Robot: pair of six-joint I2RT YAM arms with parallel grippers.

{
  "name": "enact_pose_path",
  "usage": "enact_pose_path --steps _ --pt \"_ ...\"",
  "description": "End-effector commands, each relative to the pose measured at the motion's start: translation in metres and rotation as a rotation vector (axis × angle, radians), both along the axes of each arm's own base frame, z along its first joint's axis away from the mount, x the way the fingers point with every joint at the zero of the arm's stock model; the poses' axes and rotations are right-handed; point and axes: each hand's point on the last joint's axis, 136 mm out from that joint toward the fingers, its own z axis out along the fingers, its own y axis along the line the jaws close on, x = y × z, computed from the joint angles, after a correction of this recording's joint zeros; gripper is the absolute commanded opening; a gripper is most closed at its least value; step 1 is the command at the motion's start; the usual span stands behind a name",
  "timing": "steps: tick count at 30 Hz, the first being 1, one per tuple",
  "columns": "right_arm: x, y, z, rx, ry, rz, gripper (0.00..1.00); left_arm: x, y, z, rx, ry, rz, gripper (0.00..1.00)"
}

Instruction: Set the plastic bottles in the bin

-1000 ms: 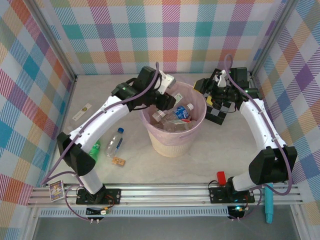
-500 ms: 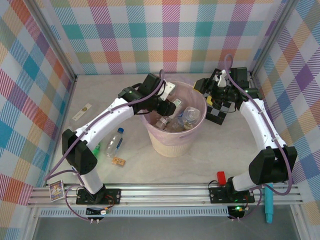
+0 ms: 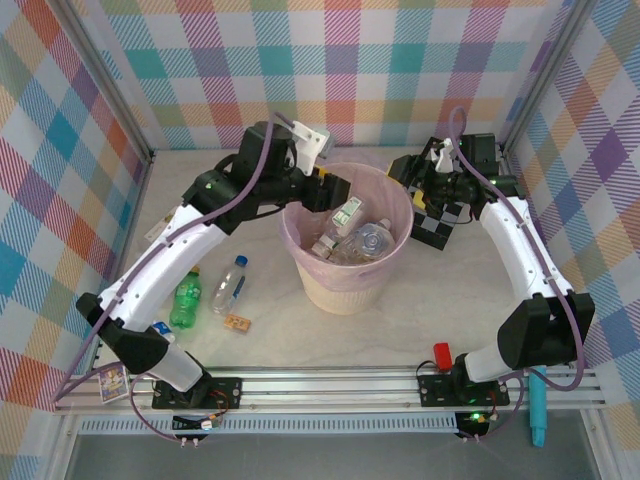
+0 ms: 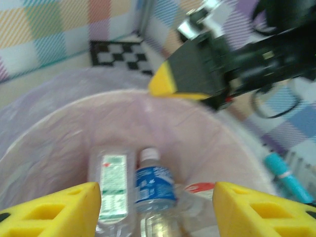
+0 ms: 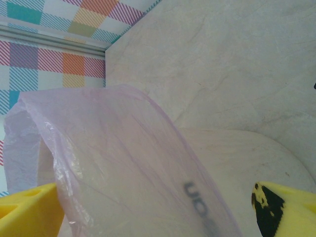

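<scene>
The bin (image 3: 340,285), cream with a pink bag, stands mid-table. Inside lie plastic bottles: one with a green-and-white label (image 3: 346,214) (image 4: 112,183), one with a blue label (image 4: 154,185), and a clear one (image 3: 372,238). My left gripper (image 3: 330,192) (image 4: 158,212) hovers over the bin's left rim, open, with nothing between its yellow fingers (image 4: 64,210). On the table to the left lie a green bottle (image 3: 185,298) and a clear blue-capped bottle (image 3: 228,285). My right gripper (image 3: 412,188) (image 5: 158,212) is open at the bin's right rim, with the bag's edge (image 5: 123,163) between its fingers.
A small brown block (image 3: 237,323) lies near the two loose bottles. A black-and-white checkerboard (image 3: 432,228) sits right of the bin under the right arm. A thin strip (image 3: 165,223) lies at the far left. Plaid walls close in three sides.
My left gripper has opened, left its bottle in the bin, and drawn back up toward the left rim. The arm's swing uncovered the green bottle. The right arm has not moved.
</scene>
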Motion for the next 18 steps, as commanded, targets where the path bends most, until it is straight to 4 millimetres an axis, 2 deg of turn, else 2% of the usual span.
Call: enact_pose_path --steps 1,6,10,14,18 --pt "0.002 0.003 0.011 0.019 -0.041 0.016 0.95 -0.017 -0.031 0.002 -0.062 0.055 -0.117 0.59" --pt "-0.001 0.002 0.01 0.012 -0.037 0.017 0.96 -0.014 -0.052 -0.014 -0.043 0.084 -0.132 0.59" --pt "-0.001 0.002 0.01 0.008 -0.035 0.016 0.95 -0.023 -0.059 -0.035 0.001 0.123 -0.168 0.58" --pt "0.001 0.002 0.009 0.008 -0.031 0.017 0.96 -0.044 -0.05 -0.065 0.096 0.182 -0.22 0.54" --pt "0.003 0.001 0.007 0.004 -0.028 0.013 0.96 -0.071 -0.03 -0.087 0.165 0.229 -0.281 0.5"
